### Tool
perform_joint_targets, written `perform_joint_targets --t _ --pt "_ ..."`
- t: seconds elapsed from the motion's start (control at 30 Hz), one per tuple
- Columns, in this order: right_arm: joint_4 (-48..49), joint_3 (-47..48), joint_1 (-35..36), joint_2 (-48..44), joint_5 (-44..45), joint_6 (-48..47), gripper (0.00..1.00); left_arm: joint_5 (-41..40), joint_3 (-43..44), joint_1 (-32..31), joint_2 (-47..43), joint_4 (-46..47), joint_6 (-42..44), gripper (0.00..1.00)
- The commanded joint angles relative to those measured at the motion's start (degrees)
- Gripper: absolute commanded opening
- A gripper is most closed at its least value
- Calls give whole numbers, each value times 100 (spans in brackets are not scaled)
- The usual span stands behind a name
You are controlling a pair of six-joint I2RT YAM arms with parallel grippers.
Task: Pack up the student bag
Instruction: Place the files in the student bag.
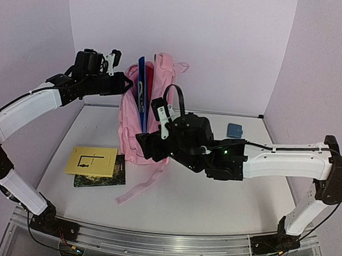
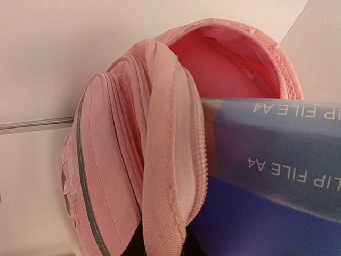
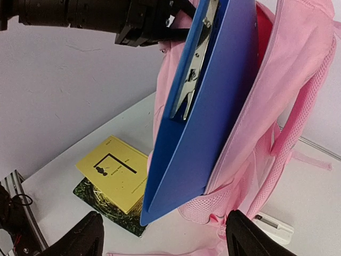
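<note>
The student bag [image 1: 138, 123], a light-pink backpack, stands upright mid-table with its top unzipped. A blue clip file [image 1: 142, 92] stands in the opening, its top above the rim. In the right wrist view the clip file [image 3: 213, 106] has its lower corner poking out of the bag's [image 3: 287, 80] open side. My left gripper [image 1: 127, 83] is shut on the bag's zip rim [image 2: 165, 176] at the top and holds it up; the jaws are mostly hidden by fabric. Raised beside the bag, my right gripper [image 1: 147, 145] is open, its fingertips [image 3: 80, 237] wide apart with nothing between them.
A yellow book [image 1: 92, 160] lies on a dark green book [image 1: 102, 177] left of the bag. A small blue object [image 1: 234, 130] sits at the back right. A pink strap [image 1: 142, 187] trails over the table in front. A white object [image 3: 273, 226] lies by the bag's base.
</note>
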Motion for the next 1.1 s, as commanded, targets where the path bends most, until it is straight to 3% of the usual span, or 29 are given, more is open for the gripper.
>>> perform_joint_targets --t 0.0,0.1,0.27,0.5,0.67,0.83,1.07 --pt "800 189 32 363 535 -301 74 39 66 -35 -106 -423 -11 0" --pt "1022 321 32 628 928 -424 67 15 76 -35 -121 -435 -1 0" --pt "1269 572 33 948 1526 -634 46 34 118 -35 -105 -484 8 0" --pt "1424 992 24 1222 1908 -872 27 73 110 -32 -94 -503 1 0" --pt "1335 1119 30 993 1815 -832 0 105 131 -35 -116 -532 15 0" --pt "161 1664 32 615 1961 95 0 60 159 -33 -139 -556 106 0" --pt "-2336 3493 32 1098 2170 1271 0 166 142 -30 -125 -436 352 1"
